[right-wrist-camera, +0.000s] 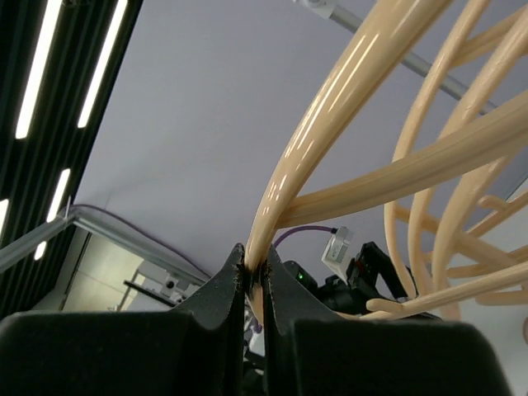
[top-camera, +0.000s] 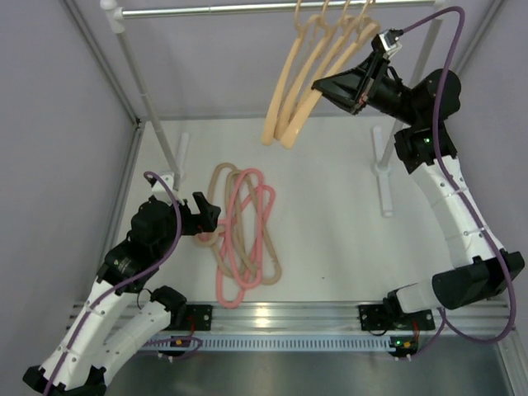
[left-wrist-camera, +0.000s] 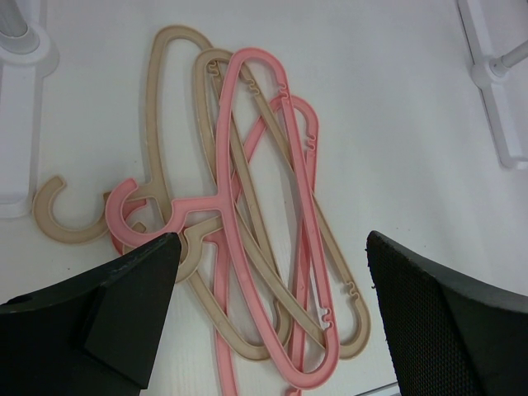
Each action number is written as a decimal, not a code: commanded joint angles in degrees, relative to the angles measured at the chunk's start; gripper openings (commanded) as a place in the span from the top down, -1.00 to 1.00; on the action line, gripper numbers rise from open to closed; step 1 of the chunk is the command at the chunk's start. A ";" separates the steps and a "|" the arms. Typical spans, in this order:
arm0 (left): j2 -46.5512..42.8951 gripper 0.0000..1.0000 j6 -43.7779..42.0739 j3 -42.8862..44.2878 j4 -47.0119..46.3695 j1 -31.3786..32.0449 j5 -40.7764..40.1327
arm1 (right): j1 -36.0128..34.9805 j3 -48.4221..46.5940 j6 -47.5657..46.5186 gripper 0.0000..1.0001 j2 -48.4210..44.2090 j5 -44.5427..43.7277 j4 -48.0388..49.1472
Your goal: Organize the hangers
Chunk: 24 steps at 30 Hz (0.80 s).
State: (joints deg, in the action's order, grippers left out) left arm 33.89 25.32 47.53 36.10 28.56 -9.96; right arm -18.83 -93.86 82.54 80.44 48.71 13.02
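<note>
Several pale peach hangers (top-camera: 304,78) hang by their hooks from the grey rail (top-camera: 214,10) at the back right. My right gripper (top-camera: 320,84) is raised beside them and shut on the lower arm of one peach hanger (right-wrist-camera: 330,107), which is pinched between the jaw tips (right-wrist-camera: 256,276). Two pink hangers (top-camera: 246,239) and two beige hangers (top-camera: 223,186) lie tangled flat on the table. My left gripper (top-camera: 209,213) hovers over the pile's left side, open, with nothing between its fingers (left-wrist-camera: 124,305). Below it lie a pink hanger (left-wrist-camera: 264,206) and a beige hanger (left-wrist-camera: 165,107).
The rail stands on white posts (top-camera: 148,99) with feet on the table, one on the left (left-wrist-camera: 21,49) and one on the right (top-camera: 384,177), also seen as a white foot (left-wrist-camera: 495,74). Grey walls enclose the back and sides. An aluminium strip (top-camera: 280,318) runs along the near edge.
</note>
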 commanded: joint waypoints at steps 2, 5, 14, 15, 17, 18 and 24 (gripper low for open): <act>-0.32 -0.96 -0.27 -0.24 -1.03 0.10 -0.24 | 6.08 -1.85 7.70 1.00 -1.17 5.16 10.88; -0.14 -0.96 -0.27 -0.24 -0.94 0.10 -0.15 | 8.89 -1.85 9.91 1.00 -0.91 6.74 12.65; 0.30 -0.96 -0.18 -0.33 -1.03 0.10 -0.50 | 12.59 -3.61 13.95 1.00 3.14 10.00 17.04; 0.39 -0.96 -0.18 -0.33 -1.03 0.01 -0.50 | 12.94 -3.61 14.31 1.00 3.92 10.09 17.83; 0.47 -0.96 -0.27 -0.33 -1.03 0.10 -0.50 | 13.47 -4.22 15.45 1.00 4.63 10.35 18.62; 0.48 -0.96 -0.27 -0.33 -0.94 0.10 -0.50 | 13.73 -4.48 15.80 1.00 5.33 10.44 19.41; 0.74 -0.96 -0.27 -0.33 -1.03 0.01 -0.59 | 14.17 -7.12 16.33 1.00 8.14 11.14 19.15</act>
State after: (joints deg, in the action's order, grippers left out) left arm 34.41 25.32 47.53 36.10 28.56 -9.98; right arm -5.69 -96.90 98.00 88.42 58.67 26.52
